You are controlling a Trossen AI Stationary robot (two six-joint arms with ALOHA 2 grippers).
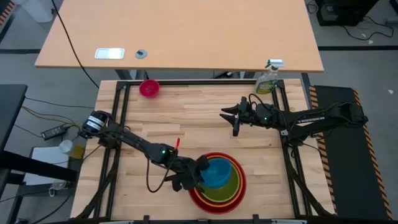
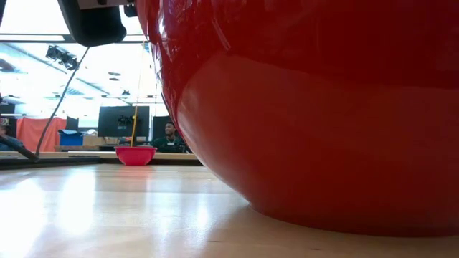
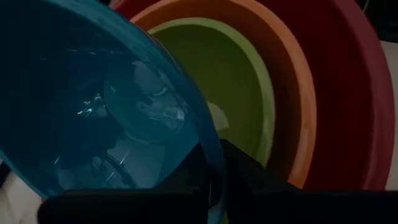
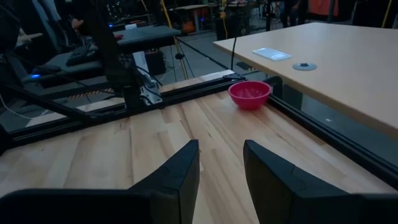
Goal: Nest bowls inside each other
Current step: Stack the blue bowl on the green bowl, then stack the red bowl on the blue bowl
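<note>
Low and right wrist views: person (image 2: pixel 169 136) (background)

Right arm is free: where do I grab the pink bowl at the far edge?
Take the pink bowl by its rim, one jaw inside and one outside. It sits upright and open-topped, so come down from above on the side nearest the right gripper, whose jaws are open.

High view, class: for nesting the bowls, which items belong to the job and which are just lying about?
Job: large red plastic bowl, orange bowl, lime green bowl, blue bowl, small pink bowl.

Lying about: green spray bottle, white card, small grey disc.
</note>
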